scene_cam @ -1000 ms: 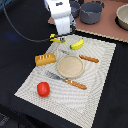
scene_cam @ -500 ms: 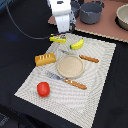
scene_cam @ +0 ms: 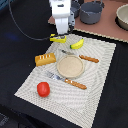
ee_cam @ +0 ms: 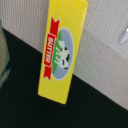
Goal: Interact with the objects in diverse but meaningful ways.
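On the exterior view's left, the red tomato (scene_cam: pixel 43 89) sits on the near part of the woven placemat (scene_cam: pixel 102 75), close to its front edge and well apart from the other toys. Farther back and a little to the right, the orange-brown bread loaf (scene_cam: pixel 45 59) lies on the mat just beside the round tan plate (scene_cam: pixel 70 65), which holds the middle of the mat. Behind the loaf, at the mat's far edge, the white arm reaches down and the gripper (scene_cam: pixel 58 36) stands right over the yellow block (scene_cam: pixel 58 38); the fingers are wide apart and not pressed on the block. The wrist view shows that block (ee_cam: pixel 61 49) closely: a long yellow bar with a red ribbon label reading BUTTER and a pale oval picture, lying partly on the mat and partly over the dark table (ee_cam: pixel 30 107). In front of the plate a fork with an orange handle (scene_cam: pixel 67 80) lies at a slant, its tines toward the loaf. Right of the gripper, the yellow banana (scene_cam: pixel 77 44) rests on the mat near its far edge, and a knife with an orange handle (scene_cam: pixel 84 57) lies just beyond the plate. At the back right stand a grey pot (scene_cam: pixel 92 12) and a pale bowl (scene_cam: pixel 122 17).
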Tool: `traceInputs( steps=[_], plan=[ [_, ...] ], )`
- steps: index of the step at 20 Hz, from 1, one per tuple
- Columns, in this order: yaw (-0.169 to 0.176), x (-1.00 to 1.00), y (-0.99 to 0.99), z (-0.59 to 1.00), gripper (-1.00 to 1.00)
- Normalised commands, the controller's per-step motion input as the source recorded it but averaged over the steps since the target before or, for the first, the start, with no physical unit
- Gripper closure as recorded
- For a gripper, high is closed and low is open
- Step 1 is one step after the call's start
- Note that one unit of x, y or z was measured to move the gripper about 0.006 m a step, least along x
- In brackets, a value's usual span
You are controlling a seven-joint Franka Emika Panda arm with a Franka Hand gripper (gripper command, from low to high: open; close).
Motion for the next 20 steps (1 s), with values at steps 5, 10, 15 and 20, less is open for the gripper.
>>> traceInputs(
  steps=[5,10,15,20],
  plan=[
    [-0.051,-0.23,0.11,-0.31,-1.0],
    [-0.01,-0.27,0.22,-0.38,-1.0],
    [0.0,-0.22,0.32,-0.39,-1.0],
    [0.0,-0.12,0.27,-0.29,-1.0]
  ],
)
